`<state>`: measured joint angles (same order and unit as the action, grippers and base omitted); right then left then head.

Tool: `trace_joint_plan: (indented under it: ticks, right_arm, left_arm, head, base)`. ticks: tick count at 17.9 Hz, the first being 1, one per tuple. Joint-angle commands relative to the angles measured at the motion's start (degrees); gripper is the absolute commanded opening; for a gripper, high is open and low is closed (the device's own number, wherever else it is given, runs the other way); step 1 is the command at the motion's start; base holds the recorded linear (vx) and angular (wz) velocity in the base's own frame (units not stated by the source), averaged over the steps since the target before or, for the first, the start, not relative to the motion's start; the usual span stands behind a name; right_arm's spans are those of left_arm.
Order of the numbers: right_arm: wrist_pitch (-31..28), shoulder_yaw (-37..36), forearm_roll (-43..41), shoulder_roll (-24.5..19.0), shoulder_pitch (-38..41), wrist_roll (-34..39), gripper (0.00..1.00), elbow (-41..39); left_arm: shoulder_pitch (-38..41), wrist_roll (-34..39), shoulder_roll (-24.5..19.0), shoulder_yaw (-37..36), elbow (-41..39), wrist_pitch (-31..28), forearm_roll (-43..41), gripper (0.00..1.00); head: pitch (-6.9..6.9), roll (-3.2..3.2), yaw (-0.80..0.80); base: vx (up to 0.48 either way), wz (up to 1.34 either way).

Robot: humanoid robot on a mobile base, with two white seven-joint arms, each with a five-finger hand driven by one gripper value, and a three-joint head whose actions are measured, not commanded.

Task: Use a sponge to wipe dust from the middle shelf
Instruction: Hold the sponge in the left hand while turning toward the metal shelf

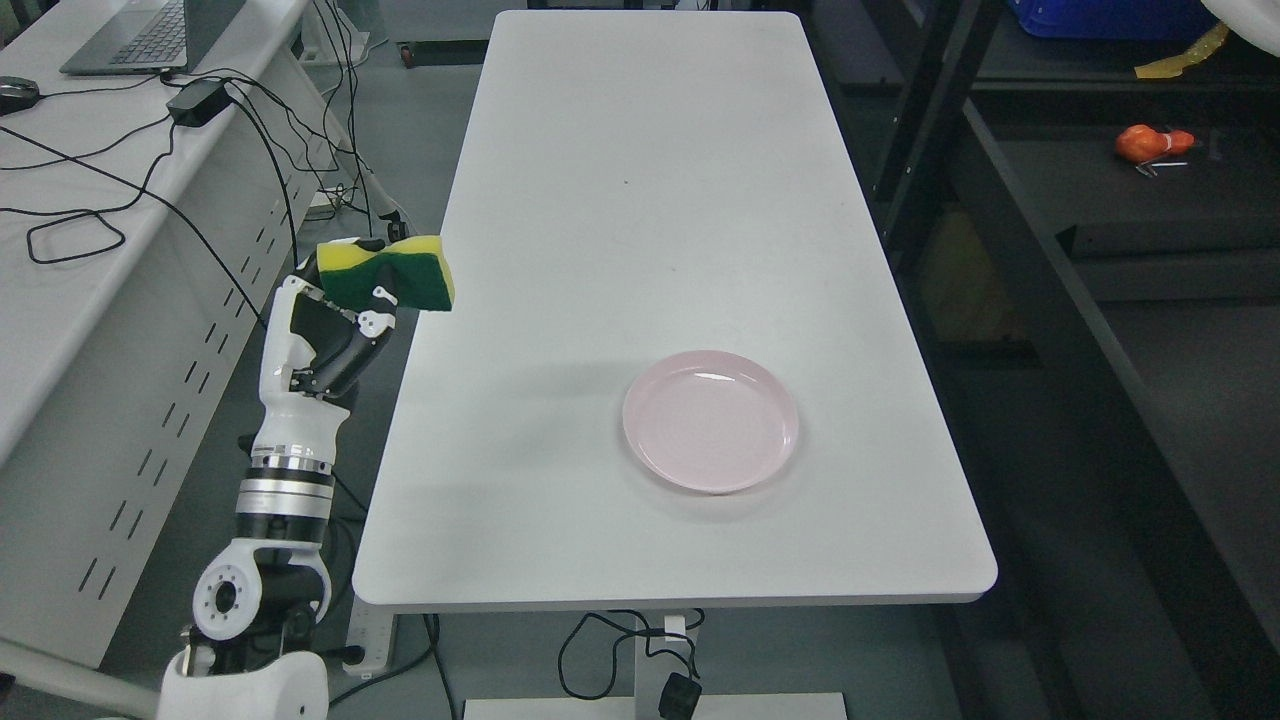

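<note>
Shelving [1060,200] stands dark at our right, beyond the white table [660,250] and its pink plate [711,420]. Our left hand [335,325], off the table's left edge, pinches the yellow-green sponge [400,272] in curled fingers; we should carry it rightward, green face flat, keeping the grip firm.

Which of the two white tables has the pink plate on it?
The middle table, straight ahead of the robot. The plate sits near its front right. The other table, on the left, holds a laptop and cables.
</note>
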<state>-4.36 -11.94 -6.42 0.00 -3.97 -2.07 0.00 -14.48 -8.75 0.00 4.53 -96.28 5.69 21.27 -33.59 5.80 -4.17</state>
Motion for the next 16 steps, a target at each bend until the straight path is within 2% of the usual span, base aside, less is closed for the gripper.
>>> trace_joint_plan:
  ticks: [1,16]
  right_arm:
    - [-0.04,-0.02,0.00,1.00,0.01,-0.04,1.00,-1.00]
    - [-0.04,-0.02,0.00,1.00,0.01,-0.04,1.00,-1.00]
  left_arm:
    - [-0.02,-0.21,-1.00,-0.22,-0.04,0.11,0.00,0.06]
    - [-0.02,-0.13,-1.00,-2.15,-0.04,0.19,-0.09,0.06]
  head:
    - [0.00,0.00,0.00]
    - [0.00,0.00,0.00]
  base:
    - [-0.169,-0.15]
    - [-0.212,-0.38]
